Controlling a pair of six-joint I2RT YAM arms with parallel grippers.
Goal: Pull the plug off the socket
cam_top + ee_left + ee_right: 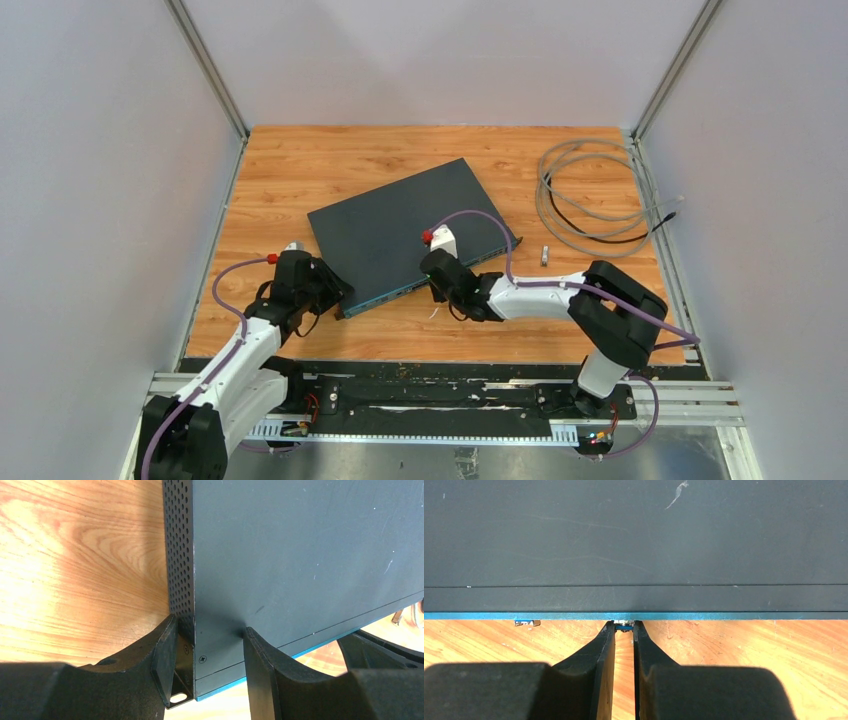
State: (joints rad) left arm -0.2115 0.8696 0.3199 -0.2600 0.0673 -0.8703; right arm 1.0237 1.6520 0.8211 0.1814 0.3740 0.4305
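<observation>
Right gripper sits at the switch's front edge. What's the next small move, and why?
Probably pull the right gripper straight back from the switch: it looks closed on the small plug at the front edge, and the left gripper clamps the switch's corner.

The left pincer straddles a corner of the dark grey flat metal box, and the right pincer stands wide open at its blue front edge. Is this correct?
Not quite: the right pincer is almost closed, pinching a small pale plug at the blue front edge of the box; the right wrist view shows it. The rest holds.
</observation>
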